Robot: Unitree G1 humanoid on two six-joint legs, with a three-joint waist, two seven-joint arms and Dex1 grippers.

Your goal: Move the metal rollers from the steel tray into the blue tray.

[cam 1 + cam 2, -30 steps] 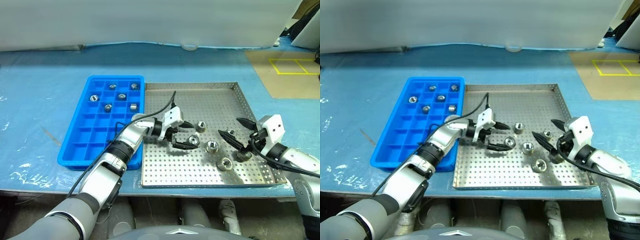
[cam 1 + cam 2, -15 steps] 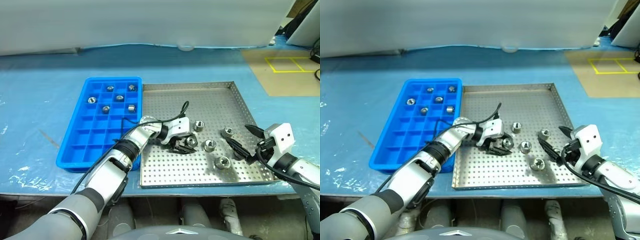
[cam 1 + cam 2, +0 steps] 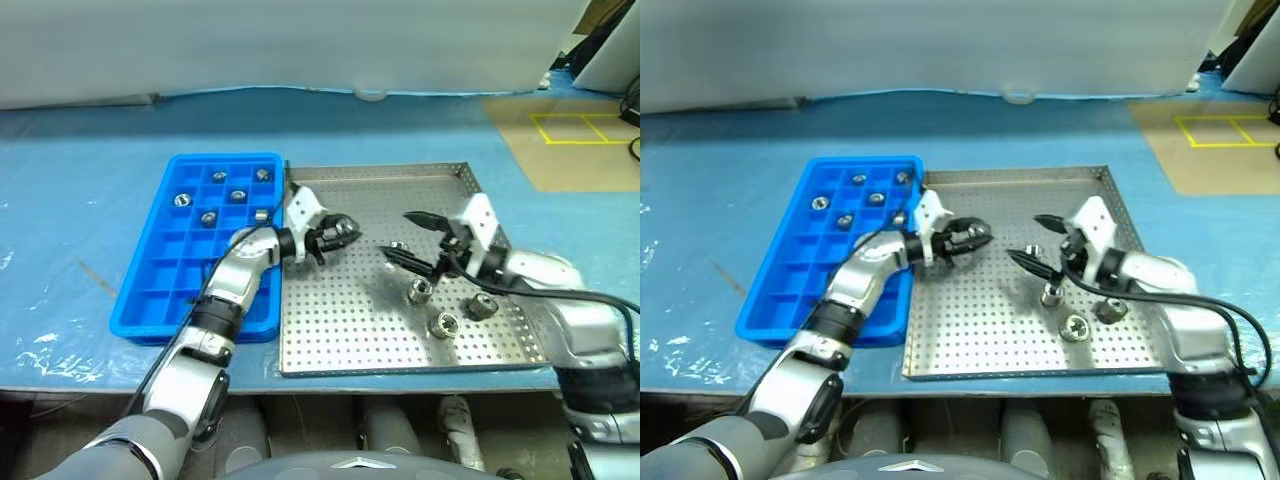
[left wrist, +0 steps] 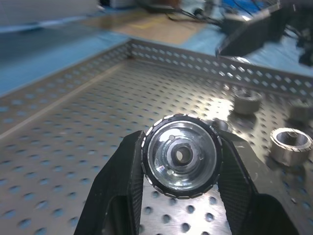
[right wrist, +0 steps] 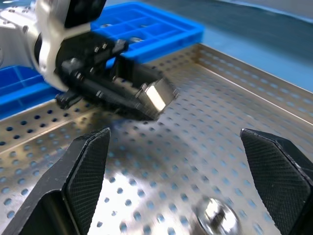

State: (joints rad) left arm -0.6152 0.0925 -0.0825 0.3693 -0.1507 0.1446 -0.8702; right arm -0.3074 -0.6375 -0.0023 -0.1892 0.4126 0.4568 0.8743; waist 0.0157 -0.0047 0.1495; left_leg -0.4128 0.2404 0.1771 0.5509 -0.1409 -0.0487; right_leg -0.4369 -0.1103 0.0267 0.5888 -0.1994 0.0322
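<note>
Clamping one of the metal rollers point(image 4: 182, 155) between its fingers, the left end effector point(image 3: 340, 232) has lifted it off the steel tray point(image 3: 350, 330) since a second ago, when those fingers stood wide beside it. That puts the pick behind it; the carry to the blue tray point(image 3: 165, 270), just beside on the worktop, is what remains. The held roller's bore, its long axis, lies roughly level, pointing along the fingers toward the right arm. The right end effector point(image 3: 415, 240) hangs spread wide above the tray, having swung in over about four loose rollers point(image 3: 444, 324), though blur makes the count uncertain.
</note>
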